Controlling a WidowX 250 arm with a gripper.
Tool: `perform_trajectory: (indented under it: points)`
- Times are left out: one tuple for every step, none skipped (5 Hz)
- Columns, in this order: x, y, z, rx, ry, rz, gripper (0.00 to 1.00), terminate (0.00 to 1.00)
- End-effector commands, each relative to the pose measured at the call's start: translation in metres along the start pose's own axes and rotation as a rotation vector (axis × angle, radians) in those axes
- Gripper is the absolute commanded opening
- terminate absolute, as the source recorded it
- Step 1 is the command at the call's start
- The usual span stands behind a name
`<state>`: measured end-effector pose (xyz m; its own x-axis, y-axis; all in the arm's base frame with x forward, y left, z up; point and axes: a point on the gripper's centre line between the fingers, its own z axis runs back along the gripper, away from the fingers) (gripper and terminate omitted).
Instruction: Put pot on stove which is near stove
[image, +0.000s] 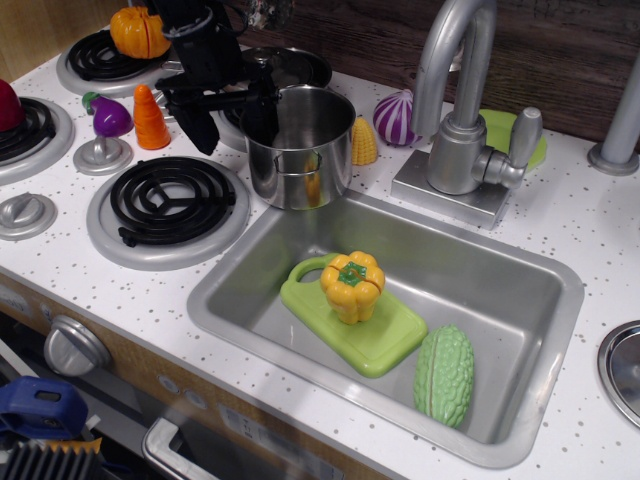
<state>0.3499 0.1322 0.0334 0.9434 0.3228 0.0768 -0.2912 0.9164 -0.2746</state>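
Observation:
The shiny steel pot (305, 155) stands upright on the white counter at the sink's back left corner, just right of the front stove (172, 200), a black coil in a grey ring. My black gripper (235, 122) is at the pot's left rim with its jaws apart. One finger (203, 127) hangs outside the pot's wall and the other (263, 112) dips inside the rim. The jaws are not closed on the rim.
A lidded steel pan (285, 65) sits on the burner behind the pot. An orange carrot (151, 118), a purple eggplant (110, 117) and a knob (101, 155) lie left. Corn (364, 142), the faucet (460, 130) and the sink (500, 300) with toy vegetables are to the right.

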Motion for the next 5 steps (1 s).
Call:
perform_trajectory:
  points:
    - [0.012, 0.009, 0.006, -0.039, -0.043, 0.014, 0.0, 0.0]
    - [0.012, 0.007, 0.007, -0.028, -0.053, 0.015, 0.0, 0.0]
    - [0.011, 0.003, 0.01, -0.012, -0.062, 0.019, 0.0, 0.0]
    - [0.009, 0.0, 0.023, 0.022, -0.069, 0.028, 0.0, 0.0]
    - [0.01, -0.001, 0.038, 0.056, -0.077, 0.024, 0.0, 0.0]
